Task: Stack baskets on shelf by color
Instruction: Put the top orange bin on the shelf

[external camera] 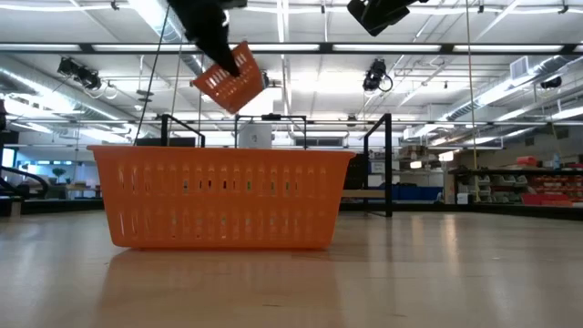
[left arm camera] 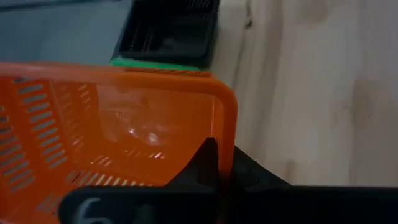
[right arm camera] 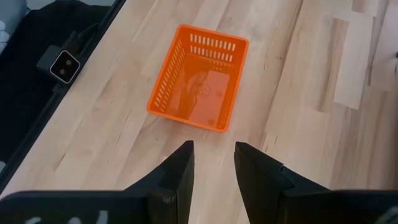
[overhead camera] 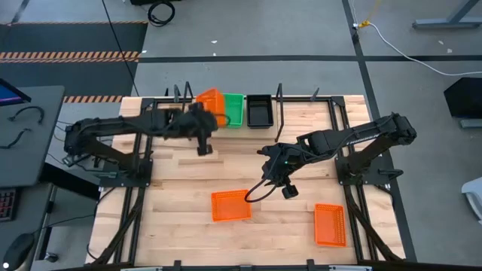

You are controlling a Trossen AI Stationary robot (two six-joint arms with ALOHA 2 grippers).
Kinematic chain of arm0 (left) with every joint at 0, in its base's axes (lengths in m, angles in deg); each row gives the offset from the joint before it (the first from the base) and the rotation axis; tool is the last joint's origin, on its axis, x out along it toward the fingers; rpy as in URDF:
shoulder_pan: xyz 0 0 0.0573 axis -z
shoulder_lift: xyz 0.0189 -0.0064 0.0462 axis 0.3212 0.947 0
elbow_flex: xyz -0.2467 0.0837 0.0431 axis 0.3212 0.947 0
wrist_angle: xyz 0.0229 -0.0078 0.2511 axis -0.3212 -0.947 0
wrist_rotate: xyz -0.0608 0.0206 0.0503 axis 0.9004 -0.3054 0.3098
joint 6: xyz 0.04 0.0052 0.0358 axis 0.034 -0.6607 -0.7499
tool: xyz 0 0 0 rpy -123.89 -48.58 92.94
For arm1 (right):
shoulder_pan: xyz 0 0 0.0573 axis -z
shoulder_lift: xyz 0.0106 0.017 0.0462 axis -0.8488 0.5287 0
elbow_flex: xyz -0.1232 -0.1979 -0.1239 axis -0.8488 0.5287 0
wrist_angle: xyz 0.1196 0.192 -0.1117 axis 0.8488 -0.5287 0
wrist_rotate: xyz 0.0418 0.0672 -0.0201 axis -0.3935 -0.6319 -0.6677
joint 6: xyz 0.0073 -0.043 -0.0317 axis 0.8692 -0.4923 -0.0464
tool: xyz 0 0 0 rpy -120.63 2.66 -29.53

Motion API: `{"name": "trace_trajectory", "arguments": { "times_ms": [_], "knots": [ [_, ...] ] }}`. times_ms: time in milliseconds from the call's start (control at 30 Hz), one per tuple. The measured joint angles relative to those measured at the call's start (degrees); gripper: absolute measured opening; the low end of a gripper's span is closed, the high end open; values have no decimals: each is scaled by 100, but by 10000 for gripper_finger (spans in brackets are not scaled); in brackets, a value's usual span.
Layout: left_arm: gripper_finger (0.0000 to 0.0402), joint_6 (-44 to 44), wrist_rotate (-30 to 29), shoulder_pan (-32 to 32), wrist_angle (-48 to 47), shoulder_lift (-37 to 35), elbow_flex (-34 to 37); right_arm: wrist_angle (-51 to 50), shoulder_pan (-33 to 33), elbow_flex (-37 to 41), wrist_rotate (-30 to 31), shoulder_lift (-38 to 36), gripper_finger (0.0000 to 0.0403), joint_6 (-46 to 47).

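My left gripper (overhead camera: 204, 126) is shut on an orange basket (overhead camera: 211, 101), held high over the far side of the table (external camera: 230, 80), left of a green basket (overhead camera: 234, 110) and a black basket (overhead camera: 260, 111). Those two stand side by side in the shelf (overhead camera: 280, 96) at the far edge. My right gripper (right arm camera: 213, 163) hangs open above the table's middle (overhead camera: 287, 187), nothing between its fingers. Below it, a second orange basket (right arm camera: 198, 84) rests bottom down on the table (overhead camera: 231, 205). A third orange basket (overhead camera: 330, 224) lies near the right front. My left gripper pinches one wall of the orange basket, close to a rounded rim corner (left arm camera: 225, 124). One finger (left arm camera: 204, 163) is inside the basket and the other (left arm camera: 252, 176) outside. The fingers slant downward. The basket is lifted clear and tilted (external camera: 230, 80).
Black frame uprights (external camera: 378, 164) of the shelf rise at the far edge. A loose black cable (overhead camera: 256, 192) hangs from the right arm beside the middle orange basket. Bare wooden tabletop (overhead camera: 173, 218) lies at the near left.
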Motion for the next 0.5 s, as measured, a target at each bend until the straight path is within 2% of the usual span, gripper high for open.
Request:
{"name": "trace_trajectory", "arguments": {
  "times_ms": [300, 500],
  "knots": [
    [1, -820, 321, -1657, -530, 676, 2, -34, 0, 126, 0, 0, 121, -46],
    [1, -1117, 1018, -2167, -645, 1336, 1, -58, 0, 389, -2, 0, 121, -48]
  ]
}}
